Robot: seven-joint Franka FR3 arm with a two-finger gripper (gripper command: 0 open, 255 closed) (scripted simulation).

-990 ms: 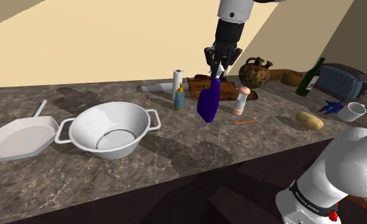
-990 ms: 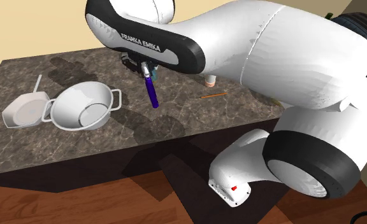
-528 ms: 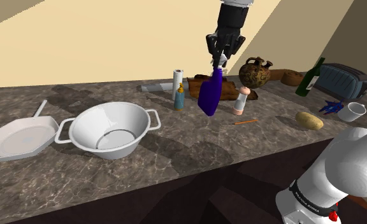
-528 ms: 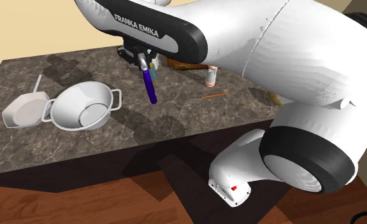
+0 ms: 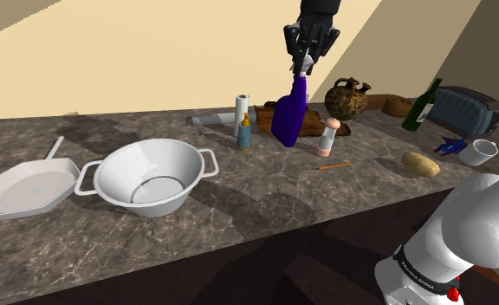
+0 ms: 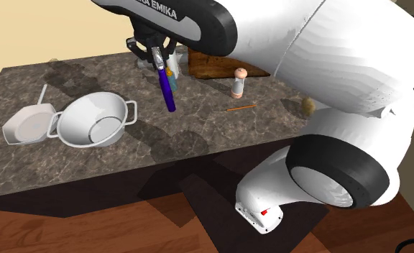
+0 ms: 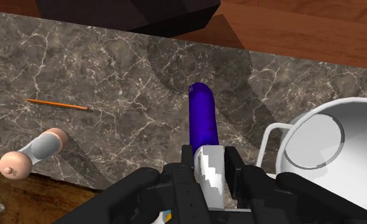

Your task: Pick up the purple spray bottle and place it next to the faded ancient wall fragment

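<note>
The big white arm (image 6: 328,57) reaches out over the dark stone counter (image 5: 239,208). On the counter sits a white bowl (image 5: 148,178) with two handles. A white pan (image 5: 27,191) lies just beside it, toward the shoulder view's left. Far off to that view's right is a grey toaster (image 5: 464,108). At the back of the counter lies the brown wall piece (image 5: 315,123), with a brown jug (image 5: 347,98) just beside it.

The purple spray bottle (image 5: 288,117) hangs in the air above the counter and touches nothing below it. Its white top is up and its round end points down, and it leans a little. In the shoulder view it shows in front of the wall piece. In the wrist view it is over bare counter, with the bowl on one side.

The black gripper (image 5: 301,65) pinches the bottle's white top between its two fingers.

A small shaker (image 5: 328,137) stands near the wall piece. A potato (image 5: 421,164) lies near the toaster. A thin orange pencil (image 5: 333,165) lies close to the shaker.
</note>
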